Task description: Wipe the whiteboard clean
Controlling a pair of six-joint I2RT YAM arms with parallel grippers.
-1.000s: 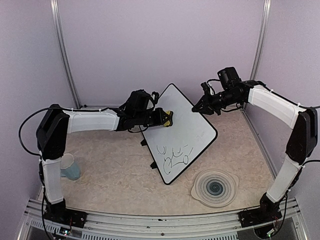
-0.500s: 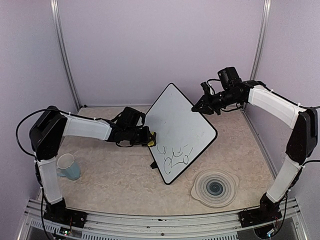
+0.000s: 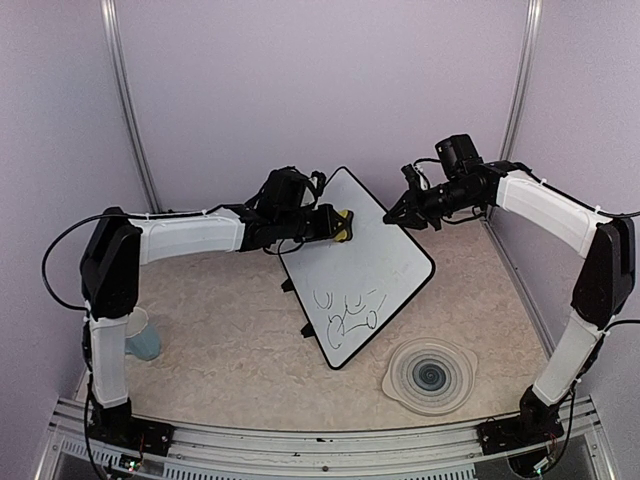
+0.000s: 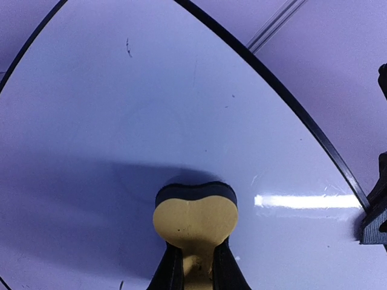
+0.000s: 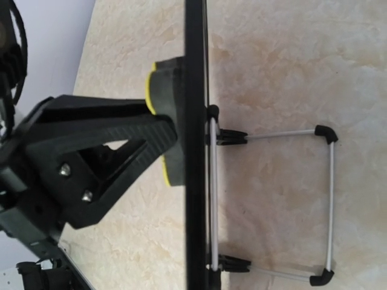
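The whiteboard [image 3: 375, 262] stands tilted on its wire stand [image 5: 330, 199] at mid table. Black marker scribbles [image 3: 350, 312] sit on its lower part; the upper part is blank. My left gripper [image 3: 333, 228] is shut on a yellow eraser [image 3: 342, 230] and presses it to the board's upper part. In the left wrist view the eraser [image 4: 195, 219], with its black pad, lies flat on the board [image 4: 151, 90] between my fingers [image 4: 171, 273]. My right gripper [image 3: 404, 216] is shut on the board's upper-right edge. The right wrist view shows the frame [image 5: 195, 72] edge-on, with the eraser [image 5: 163, 133] against it.
A pale blue cup [image 3: 140, 335] stands at the left near my left arm. A round grey-white ribbed plate [image 3: 428, 375] lies at the front right. Walls with metal posts close in the back and sides.
My left gripper swept the eraser down-left to the board's left edge, then back up to its upper part. The right arm and the board have not moved. The scribbles look unchanged.
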